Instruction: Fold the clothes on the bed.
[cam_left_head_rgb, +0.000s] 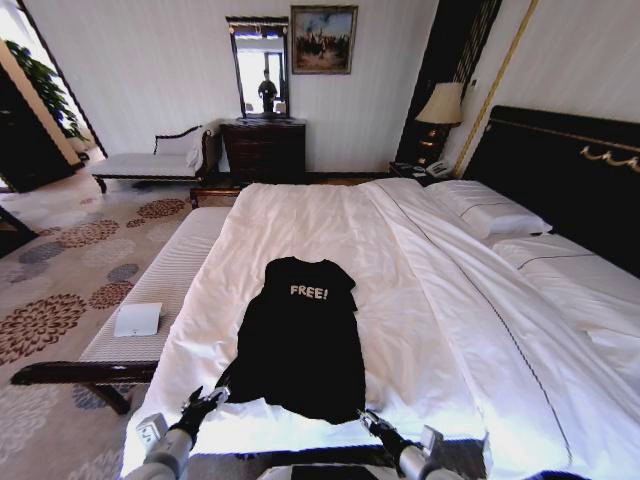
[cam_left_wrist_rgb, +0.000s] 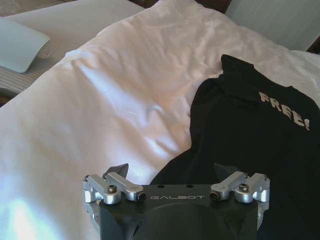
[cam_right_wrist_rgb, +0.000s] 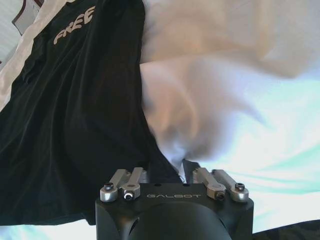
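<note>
While the T-shirt (cam_left_head_rgb: 300, 335) lies flat on the bed (cam_left_head_rgb: 420, 300), collar toward 12 o'clock and its "FREE!" lettering facing up, I hold both grippers at its near hem. My left gripper (cam_left_head_rgb: 205, 400) sits at the hem's 7 o'clock corner, fingers spread wide with nothing between them, one tip over the black cloth. My right gripper (cam_left_head_rgb: 372, 420) sits at the 5 o'clock corner, half open and closing, still empty, just beside the shirt's edge.
</note>
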